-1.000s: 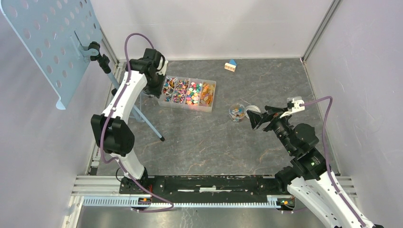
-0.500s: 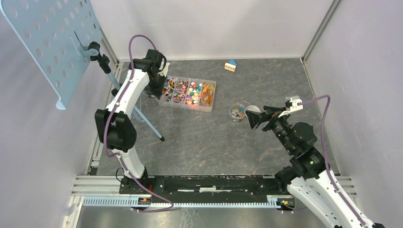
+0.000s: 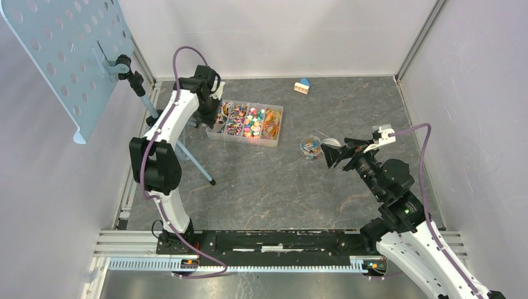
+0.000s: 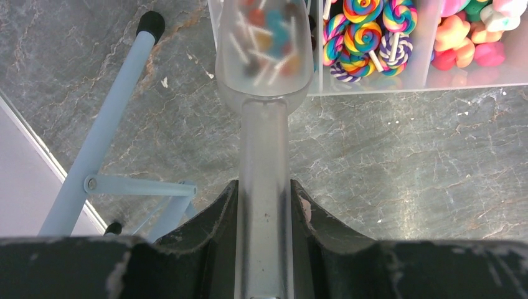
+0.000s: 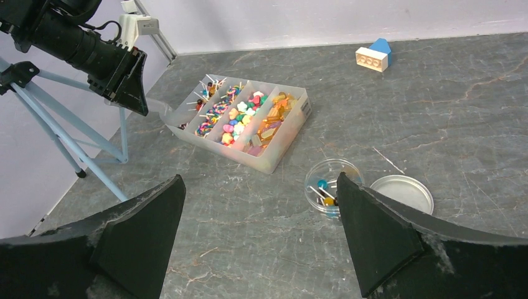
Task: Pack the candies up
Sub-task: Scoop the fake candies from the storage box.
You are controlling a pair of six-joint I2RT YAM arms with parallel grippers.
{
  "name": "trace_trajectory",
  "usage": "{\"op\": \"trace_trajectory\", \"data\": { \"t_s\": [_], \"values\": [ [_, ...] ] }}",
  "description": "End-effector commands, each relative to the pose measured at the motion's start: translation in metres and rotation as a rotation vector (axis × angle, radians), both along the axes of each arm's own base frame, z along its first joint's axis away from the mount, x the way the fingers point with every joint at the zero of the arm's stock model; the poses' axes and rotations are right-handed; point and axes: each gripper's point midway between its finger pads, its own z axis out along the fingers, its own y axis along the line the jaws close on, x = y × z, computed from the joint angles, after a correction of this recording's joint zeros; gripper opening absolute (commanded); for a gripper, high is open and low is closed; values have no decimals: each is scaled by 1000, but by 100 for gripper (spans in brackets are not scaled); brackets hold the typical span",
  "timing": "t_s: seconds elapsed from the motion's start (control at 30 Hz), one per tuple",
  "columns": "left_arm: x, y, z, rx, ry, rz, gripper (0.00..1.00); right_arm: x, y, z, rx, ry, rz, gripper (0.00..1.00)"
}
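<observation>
A clear divided tray [image 3: 276, 129] holds the candies [image 3: 248, 121], sorted into swirl lollipops [image 4: 367, 38], flower shapes [image 4: 464, 47] and amber pieces [image 5: 272, 123]. My left gripper [image 4: 263, 187] is shut on the handle of a frosted plastic scoop [image 4: 264, 59]. The scoop's bowl lies over the tray's leftmost compartment, and small lollipops show blurred through it. My right gripper [image 5: 259, 177] hangs open above the table beside a small round clear dish [image 5: 333, 185] that holds a few lollipops. Nothing is between its fingers.
The dish's round lid [image 5: 401, 193] lies flat to its right. A blue-roofed toy house [image 3: 302, 85] stands at the back. A pale blue tripod [image 3: 187, 152] carrying a perforated panel [image 3: 62, 56] stands left of the tray, one leg [image 4: 106, 124] close to the scoop.
My left arm has swung its wrist a little to the right towards the tray, its gripper sinking. The right gripper has barely drifted and stays open.
</observation>
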Motion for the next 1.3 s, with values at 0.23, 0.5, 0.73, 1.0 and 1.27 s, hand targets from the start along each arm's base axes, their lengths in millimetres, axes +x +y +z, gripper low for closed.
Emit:
{"op": "trace_trajectory", "data": {
  "t_s": [0.23,0.5,0.73,1.0,1.27],
  "values": [
    [14,2,-20,4,-42,-24,2,4,1,21,15,-67,-2,98],
    [8,8,-27,23,-38,-18,2,6,4,14,22,-56,3,98],
    [2,11,-28,25,-63,-12,2,6,4,14,21,-54,6,98],
    [-5,15,-31,30,-90,-11,2,5,4,14,29,-52,7,98],
    [-10,15,-42,16,-112,-9,2,3,4,14,38,-51,10,98]
  ]
}}
